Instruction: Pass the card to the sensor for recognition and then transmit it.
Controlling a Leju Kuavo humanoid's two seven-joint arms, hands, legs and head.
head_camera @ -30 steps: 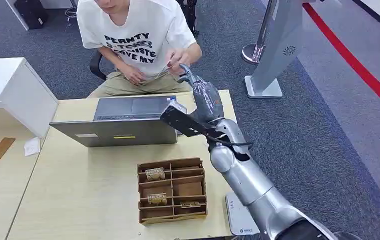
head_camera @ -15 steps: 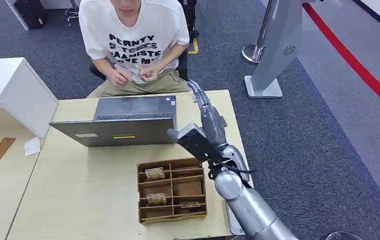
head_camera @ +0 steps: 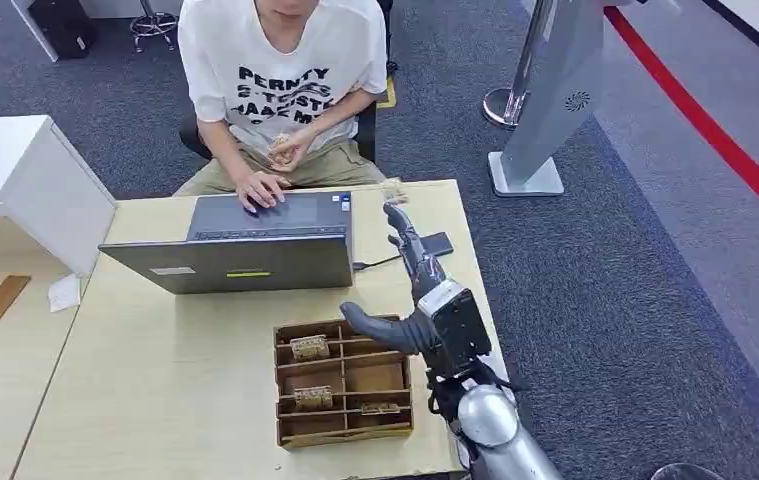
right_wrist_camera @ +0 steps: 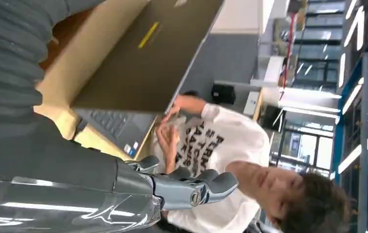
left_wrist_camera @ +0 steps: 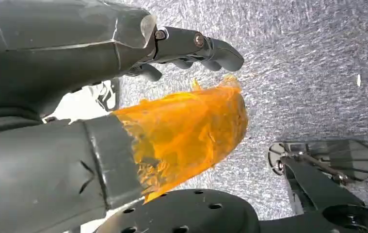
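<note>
The laptop [head_camera: 245,245] stood open on the desk [head_camera: 175,380], its screen back towards the robot. Just right of the laptop, the right hand [head_camera: 417,268] hovered over the desk with its fingers [head_camera: 402,225] released and stretched out, grasping nothing; the right wrist view showed the same bare, straightened fingers. Touching or nearly touching those fingers, on the side away from the laptop, lay the small dark sensor [head_camera: 439,243]. A thin black cable [head_camera: 375,265] ran from the laptop's right edge towards the hand.

In front of the laptop, nearer the robot, sat a cardboard tray [head_camera: 345,432] split into compartments. Tan cards [head_camera: 310,347] lay in some of them, and the thumb of the right hand reached over the tray's far right corner. The arm hid most of a white device [head_camera: 473,430] at the desk edge right of the tray.

Behind the laptop sat a person [head_camera: 275,70] in a white printed shirt, one hand on the keyboard, the other raised and holding something small and pale, too small to tell whether it was a card. Another small thing [head_camera: 392,190] lay at the desk's far edge, right of the laptop. Left of the laptop stood a white cabinet [head_camera: 15,170]; far to its right a grey kiosk post [head_camera: 555,90] rose from the carpet beside a red barrier belt [head_camera: 715,140].

The left hand [left_wrist_camera: 123,53] hung over grey carpet, its fingers released and empty, the thumb wrapped in orange film.
</note>
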